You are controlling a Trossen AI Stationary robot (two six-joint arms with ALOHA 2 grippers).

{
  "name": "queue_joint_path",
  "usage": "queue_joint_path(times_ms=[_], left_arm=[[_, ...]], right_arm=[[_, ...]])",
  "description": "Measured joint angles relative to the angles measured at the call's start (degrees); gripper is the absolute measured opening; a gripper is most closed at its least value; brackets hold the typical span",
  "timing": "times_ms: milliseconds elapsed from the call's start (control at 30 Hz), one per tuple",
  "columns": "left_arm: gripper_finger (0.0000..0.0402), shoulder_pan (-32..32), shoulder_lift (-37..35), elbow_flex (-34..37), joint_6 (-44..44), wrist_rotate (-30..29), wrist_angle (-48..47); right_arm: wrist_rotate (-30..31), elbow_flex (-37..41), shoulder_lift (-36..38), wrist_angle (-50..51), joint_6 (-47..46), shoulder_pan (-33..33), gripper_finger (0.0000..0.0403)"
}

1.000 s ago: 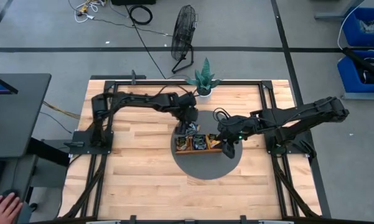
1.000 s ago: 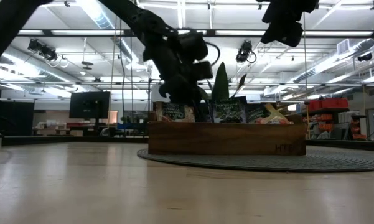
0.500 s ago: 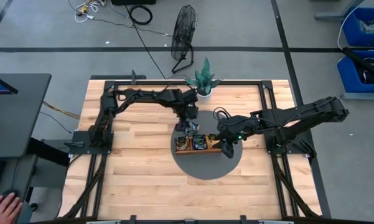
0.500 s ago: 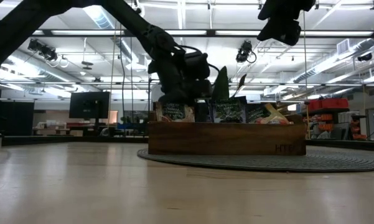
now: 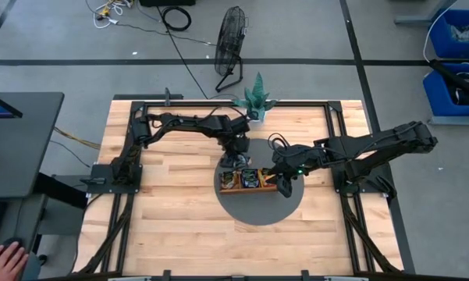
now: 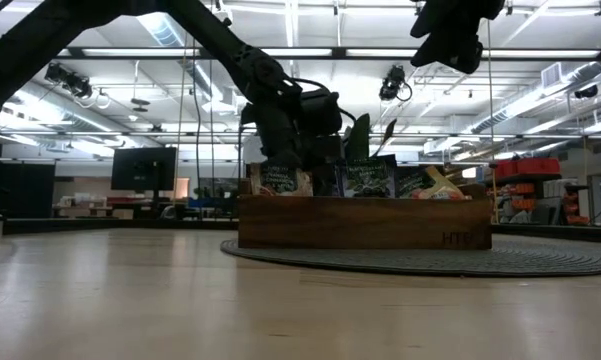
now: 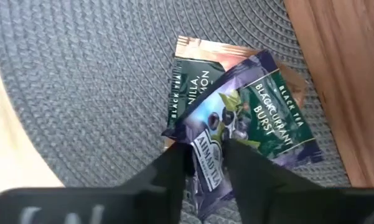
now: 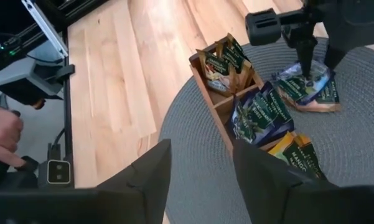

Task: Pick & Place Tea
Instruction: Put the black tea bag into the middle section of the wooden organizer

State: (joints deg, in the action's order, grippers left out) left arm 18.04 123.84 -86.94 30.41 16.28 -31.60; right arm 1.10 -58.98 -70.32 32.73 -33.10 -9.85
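Observation:
A brown wooden tray (image 6: 365,222) with three compartments stands on a round grey mat (image 5: 257,209) and holds upright tea sachets (image 8: 261,112). Behind it, on the mat, a dark blue sachet (image 7: 255,121) lies partly on an orange-brown sachet (image 7: 191,68). My left gripper (image 7: 206,155) is down on the blue sachet, fingers closed on its near end. My right gripper (image 8: 199,186) hangs open well above the tray's right end (image 5: 285,187), with nothing between its fingers. My left gripper pinches the dark blue sachet's end (image 7: 208,163) between its two fingers, steeply from above. The rest of the sachet still lies on the mat and on the orange-brown sachet, slightly buckled near the fingers.
A potted plant (image 5: 256,100) stands at the table's far edge behind the left gripper. A person's hand (image 8: 0,137) rests beyond the table's left side. Bare wood lies left and in front of the mat.
My left gripper has come down behind the tray toward the sachets on the mat, tipping more steeply downward. The right arm has kept still.

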Motion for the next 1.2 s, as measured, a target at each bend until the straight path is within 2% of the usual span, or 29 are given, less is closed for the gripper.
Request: queue_joint_path(times_ms=[167, 233, 567, 700, 833, 1033, 1200], left_arm=[[0.0036, 0.2, -0.1, -1.9, -1.2, -0.4, -3.0], [0.0014, 0.2, -0.1, -3.0, -1.3, -0.5, -5.2], [0.001, 0.2, -0.4, -12.3, -1.2, -0.6, -19.9], [0.0011, 0.2, -2.6, -15.6, -2.0, -2.2, -23.7], [0.001, 0.2, -7.8, -15.8, -4.4, -6.3, -22.4], [0.001, 0.2, -17.3, -15.9, -13.4, -14.4, -15.7], [0.0011, -1.2, -23.8, -15.9, -22.5, -23.7, -6.5]], right_arm=[[0.0, 0.0, 0.0, 0.4, -0.1, 0.0, 0.0167], [0.0, 0.0, 0.0, 0.3, 0.0, 0.0, 0.0164], [1.3, 0.0, 0.0, 0.7, 0.6, 0.0, 0.0162], [7.8, 0.0, 0.0, 1.9, -0.8, 0.0, 0.0162], [15.5, 0.0, 0.5, 2.8, -1.0, -0.6, 0.0162], [25.4, 0.0, 1.7, 1.8, -3.7, -2.1, 0.0162], [35.1, 0.0, 2.5, -9.0, -6.0, -2.4, 0.0162]])
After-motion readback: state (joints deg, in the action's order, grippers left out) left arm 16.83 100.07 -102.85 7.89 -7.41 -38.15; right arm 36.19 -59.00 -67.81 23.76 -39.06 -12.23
